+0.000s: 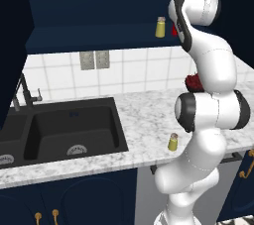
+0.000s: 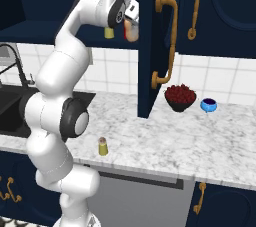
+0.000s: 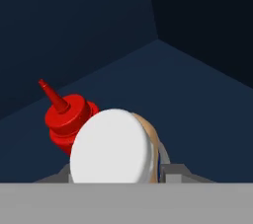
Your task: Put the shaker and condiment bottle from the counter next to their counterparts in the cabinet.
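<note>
My gripper (image 2: pixel 131 25) is shut on the peach-tan condiment bottle (image 2: pixel 132 35), up inside the navy wall cabinet (image 1: pixel 99 38). In the hand view the bottle's pale cap (image 3: pixel 109 146) lies between my fingertips (image 3: pixel 170 171), and the red squeeze bottle (image 3: pixel 66 119) stands just beyond it to the left on the shelf (image 3: pixel 173 80). An olive-yellow shaker (image 1: pixel 160 27) stands on the shelf to the left of the red bottle (image 1: pixel 174 30). Its twin, the shaker (image 1: pixel 172 142), stands upright near the front edge of the marble counter (image 1: pixel 144 115). Whether the held bottle touches the shelf is hidden.
The cabinet's open door (image 2: pixel 150 46) with its brass handle hangs just right of my hand. A dark bowl of red fruit (image 2: pixel 180 96) and a small blue bowl (image 2: pixel 209 104) sit at the back of the counter. The black sink (image 1: pixel 64 130) and faucet (image 1: pixel 22 92) are to the left.
</note>
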### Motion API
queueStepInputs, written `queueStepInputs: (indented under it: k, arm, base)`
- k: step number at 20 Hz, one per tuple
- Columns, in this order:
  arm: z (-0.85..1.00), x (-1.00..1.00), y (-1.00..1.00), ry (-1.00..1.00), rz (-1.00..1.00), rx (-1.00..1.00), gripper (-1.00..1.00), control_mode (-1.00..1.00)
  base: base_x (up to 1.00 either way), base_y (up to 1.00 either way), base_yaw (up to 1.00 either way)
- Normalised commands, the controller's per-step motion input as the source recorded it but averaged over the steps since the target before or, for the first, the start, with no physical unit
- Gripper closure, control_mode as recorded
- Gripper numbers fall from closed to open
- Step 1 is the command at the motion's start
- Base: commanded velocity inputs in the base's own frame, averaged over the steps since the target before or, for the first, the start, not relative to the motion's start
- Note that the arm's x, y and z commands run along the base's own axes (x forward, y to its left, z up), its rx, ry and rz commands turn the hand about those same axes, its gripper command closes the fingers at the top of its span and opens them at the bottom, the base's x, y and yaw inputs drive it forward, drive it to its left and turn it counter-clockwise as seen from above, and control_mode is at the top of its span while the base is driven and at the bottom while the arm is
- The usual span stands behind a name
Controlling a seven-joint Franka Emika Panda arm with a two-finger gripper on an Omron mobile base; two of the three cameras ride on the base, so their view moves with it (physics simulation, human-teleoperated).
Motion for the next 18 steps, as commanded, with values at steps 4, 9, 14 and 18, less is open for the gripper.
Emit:
queueStepInputs:
  k: [4, 9, 14, 18]
  arm:
    - [-0.16, 0.23, -0.21, 0.02, 0.00, 0.05, -1.00, -1.00]
    - [-0.10, 0.15, -0.16, 0.00, 0.00, 0.01, -1.00, -1.00]
    - [0.00, 0.00, 0.00, -0.02, 0.05, 0.00, -1.00, -1.00]
    - [0.00, 0.00, 0.03, -0.10, 0.12, -0.10, -1.00, -1.00]
  base:
    - [0.00, 0.00, 0.00]
    - [0.00, 0.00, 0.00]
    - [0.00, 0.00, 0.00]
    - [0.00, 0.00, 0.00]
